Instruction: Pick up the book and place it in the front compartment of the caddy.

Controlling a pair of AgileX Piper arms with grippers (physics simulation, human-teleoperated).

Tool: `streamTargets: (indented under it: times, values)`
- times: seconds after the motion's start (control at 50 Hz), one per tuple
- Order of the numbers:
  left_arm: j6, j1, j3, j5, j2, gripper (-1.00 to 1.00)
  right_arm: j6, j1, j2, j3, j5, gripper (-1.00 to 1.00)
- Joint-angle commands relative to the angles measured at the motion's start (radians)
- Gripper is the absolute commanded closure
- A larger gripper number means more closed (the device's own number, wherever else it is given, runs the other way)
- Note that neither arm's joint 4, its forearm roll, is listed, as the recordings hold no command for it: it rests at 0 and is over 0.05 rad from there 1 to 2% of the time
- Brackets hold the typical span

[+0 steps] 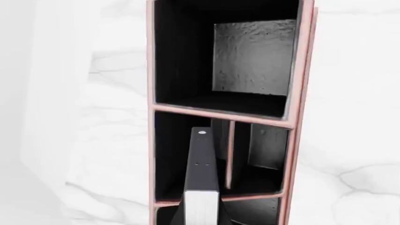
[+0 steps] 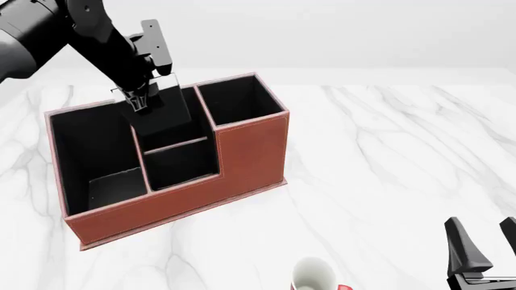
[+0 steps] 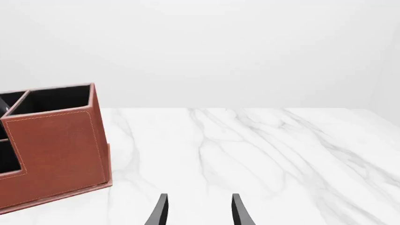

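Note:
The black book [image 2: 165, 112] hangs tilted from my left gripper [image 2: 139, 101], which is shut on its upper edge. Its lower end is down inside the taller-walled middle cell [image 2: 202, 119] of the reddish-brown caddy [image 2: 246, 151]. In the left wrist view the book [image 1: 201, 161] shows edge-on, white pages towards the camera, over one small cell [image 1: 172, 154] beside the low divider [image 1: 230, 154]. I cannot tell whether it touches the cell floor. My right gripper [image 2: 484, 251] is open and empty near the table's front right, far from the caddy; its fingers [image 3: 161, 211] show in the right wrist view.
A white-and-red mug [image 2: 315, 275] stands at the front edge, left of my right gripper. The caddy's large long end cell [image 2: 93, 151] and tall square end cell [image 2: 238, 99] flank the middle cells. The caddy's end [image 3: 56, 150] shows in the right wrist view on the white marble table [image 2: 387, 157].

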Motion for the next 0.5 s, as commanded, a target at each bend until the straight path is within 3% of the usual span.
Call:
streamTargets:
  times: [0.02, 0.5]
  values:
    - [0.017, 0.001, -0.005, 0.0, 0.015, 1.0, 0.0, 0.0, -0.001, 0.001, 0.0, -1.0]
    - [-0.008, -0.007, -0.03, 0.0, 0.082, 1.0, 0.001, 0.0, 0.0, 0.001, 0.0, -1.0]
